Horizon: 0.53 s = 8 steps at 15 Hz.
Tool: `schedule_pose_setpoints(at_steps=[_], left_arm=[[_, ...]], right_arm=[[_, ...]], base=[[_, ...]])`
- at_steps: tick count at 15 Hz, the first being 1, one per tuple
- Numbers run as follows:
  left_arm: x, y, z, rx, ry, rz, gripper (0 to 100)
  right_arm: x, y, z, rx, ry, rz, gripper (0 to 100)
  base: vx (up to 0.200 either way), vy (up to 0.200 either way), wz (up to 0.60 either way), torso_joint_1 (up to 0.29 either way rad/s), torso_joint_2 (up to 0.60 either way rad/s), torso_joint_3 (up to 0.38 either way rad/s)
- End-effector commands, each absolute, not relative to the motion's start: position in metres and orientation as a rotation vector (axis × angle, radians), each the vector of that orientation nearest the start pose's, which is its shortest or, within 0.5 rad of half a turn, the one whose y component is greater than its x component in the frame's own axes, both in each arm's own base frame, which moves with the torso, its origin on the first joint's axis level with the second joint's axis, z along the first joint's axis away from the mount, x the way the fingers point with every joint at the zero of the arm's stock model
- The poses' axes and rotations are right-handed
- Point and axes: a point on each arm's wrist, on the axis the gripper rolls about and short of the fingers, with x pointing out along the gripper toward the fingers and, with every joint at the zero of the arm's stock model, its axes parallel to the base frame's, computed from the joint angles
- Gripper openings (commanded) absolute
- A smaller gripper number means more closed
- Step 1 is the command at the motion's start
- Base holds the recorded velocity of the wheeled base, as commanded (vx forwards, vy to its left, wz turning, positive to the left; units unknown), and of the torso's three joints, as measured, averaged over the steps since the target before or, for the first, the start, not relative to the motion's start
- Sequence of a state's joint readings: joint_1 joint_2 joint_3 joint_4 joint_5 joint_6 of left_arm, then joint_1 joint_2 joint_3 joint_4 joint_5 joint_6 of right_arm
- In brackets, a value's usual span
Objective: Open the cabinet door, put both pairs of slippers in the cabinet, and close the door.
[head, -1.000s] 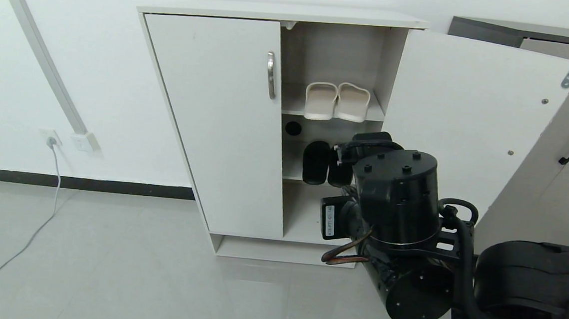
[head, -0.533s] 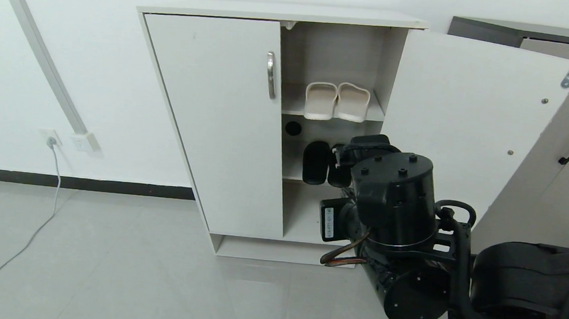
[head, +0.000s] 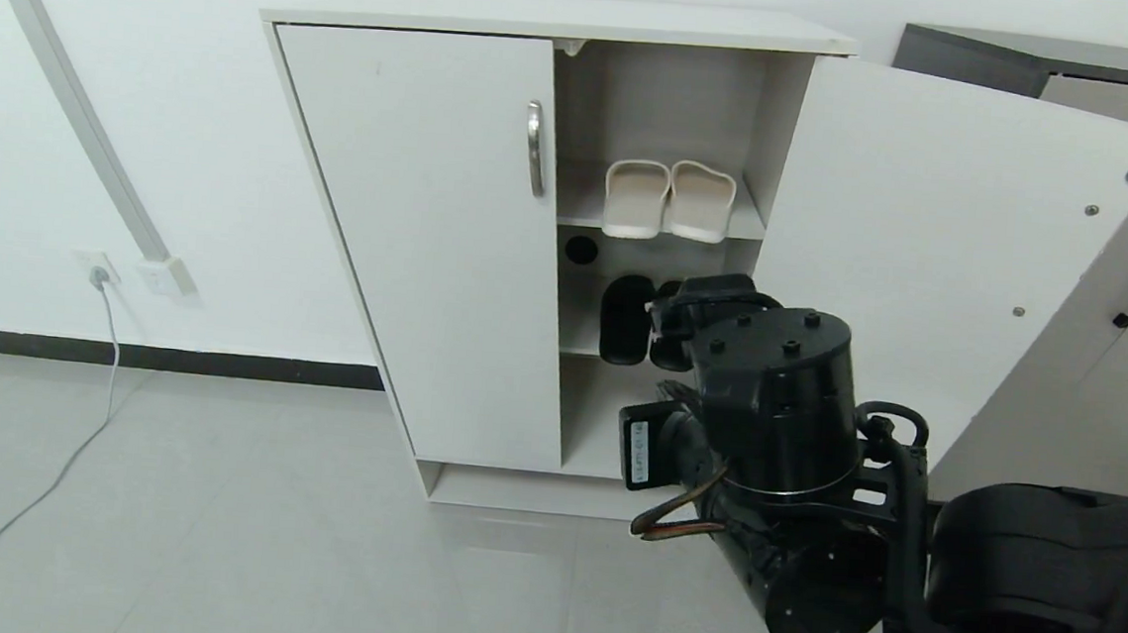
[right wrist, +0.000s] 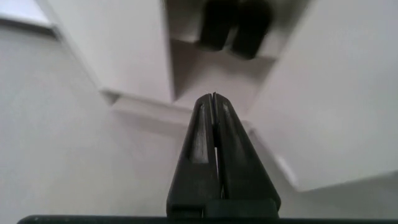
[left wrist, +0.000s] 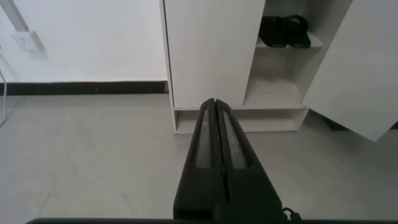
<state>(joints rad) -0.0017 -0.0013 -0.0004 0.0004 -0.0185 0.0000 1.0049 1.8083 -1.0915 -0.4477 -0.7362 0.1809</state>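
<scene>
Behind the open cabinet door (head: 927,243), set your right hand (right wrist: 213,98), closed tight and empty, then push leftward steadily.

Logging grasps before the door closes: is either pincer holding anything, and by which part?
Nothing is held: the left pincer and the right pincer are both shut and empty.

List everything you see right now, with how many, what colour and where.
Cabinet: one, white, straight ahead.
Left door: one, white, shut.
Right door: one, white, swung open.
Pale slippers: one pair, cream, upper shelf.
Dark slippers: one pair, black, middle shelf.
Second cabinet: one, grey, far right.
Cable: one, grey, far left.
Left gripper: one, black, fingers shut, facing the cabinet.
Right gripper: one, black, fingers shut, before the open side.
</scene>
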Motion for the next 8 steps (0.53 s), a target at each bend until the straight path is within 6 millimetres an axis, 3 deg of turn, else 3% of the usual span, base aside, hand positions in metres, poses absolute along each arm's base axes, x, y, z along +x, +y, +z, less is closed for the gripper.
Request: schedule_pose_setpoints(at_steps=[1, 5, 8], left_arm=[[-0.023, 0.0, 0.076, 0.0, -0.002, -0.02, 0], [-0.023, 0.0, 0.076, 0.0, -0.002, -0.02, 0], [-0.023, 0.0, 0.076, 0.0, -0.002, -0.02, 0]], right_arm=[[0.199, 0.271, 0.212, 0.009, 0.195, 0.319, 0], [0.216, 0.24, 0.215, 0.07, 0.176, 0.452, 0], [0.222, 0.233, 0.216, 0.076, 0.176, 0.45, 0]], base=[[0.0, 0.0, 0.0, 0.051, -0.41, -0.344], [0.0, 0.0, 0.0, 0.058, -0.53, -0.36], [0.0, 0.0, 0.0, 0.129, -0.46, -0.343]])
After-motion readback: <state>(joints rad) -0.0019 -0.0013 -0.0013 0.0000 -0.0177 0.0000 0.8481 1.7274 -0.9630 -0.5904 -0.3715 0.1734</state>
